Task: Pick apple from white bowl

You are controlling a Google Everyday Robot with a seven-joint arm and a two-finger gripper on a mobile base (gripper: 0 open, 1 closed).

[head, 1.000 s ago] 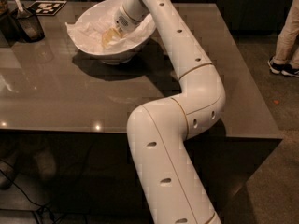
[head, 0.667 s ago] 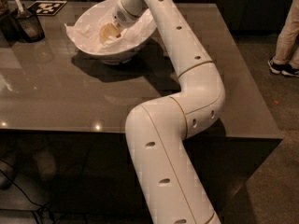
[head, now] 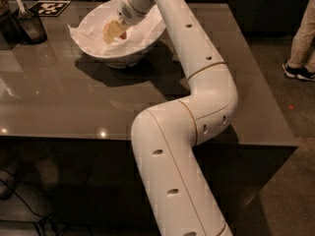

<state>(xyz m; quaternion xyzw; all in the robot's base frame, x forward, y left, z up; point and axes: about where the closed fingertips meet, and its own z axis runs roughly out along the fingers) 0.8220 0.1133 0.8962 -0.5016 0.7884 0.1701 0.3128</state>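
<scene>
The white bowl stands at the far side of the dark table, lined with crumpled white paper. My gripper reaches down into it from the right, over the paper. Its cream-yellow pads are closed around the apple. Only a small reddish sliver of the apple shows at the pads' right edge; the rest is hidden by them.
A small dark cup with a utensil stands at the table's far left, next to a black-and-white marker tag. My white arm crosses the table's right half. A person's legs are at the far right on the floor.
My gripper has moved slightly up and to the left inside the bowl. The bowl and the cup have not moved.
</scene>
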